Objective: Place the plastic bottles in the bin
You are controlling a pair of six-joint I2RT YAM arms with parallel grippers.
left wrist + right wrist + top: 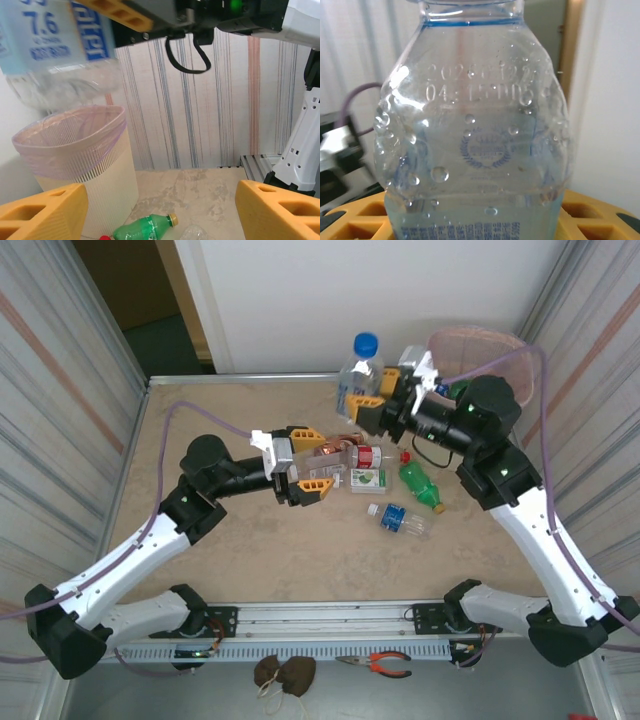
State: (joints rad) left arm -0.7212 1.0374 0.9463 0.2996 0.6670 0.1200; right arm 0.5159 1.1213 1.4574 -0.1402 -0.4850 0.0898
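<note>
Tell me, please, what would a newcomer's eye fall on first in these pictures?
First, the clear blue-capped bottle, held upright off the table in the right arm's jaws at the far right, just left of the beige bin with its pink liner. Next, the cluster of bottles lying mid-table, a green bottle among them, with the left arm's jaws standing wide apart at its left edge.

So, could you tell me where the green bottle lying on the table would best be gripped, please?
I'd grip the green bottle around mid-body, coming straight down from above, jaws across its long axis. It lies on its side on the table, both rounded flanks exposed; its capped neck tapers and sits near the blue-labelled bottle, leaving less room.
</note>
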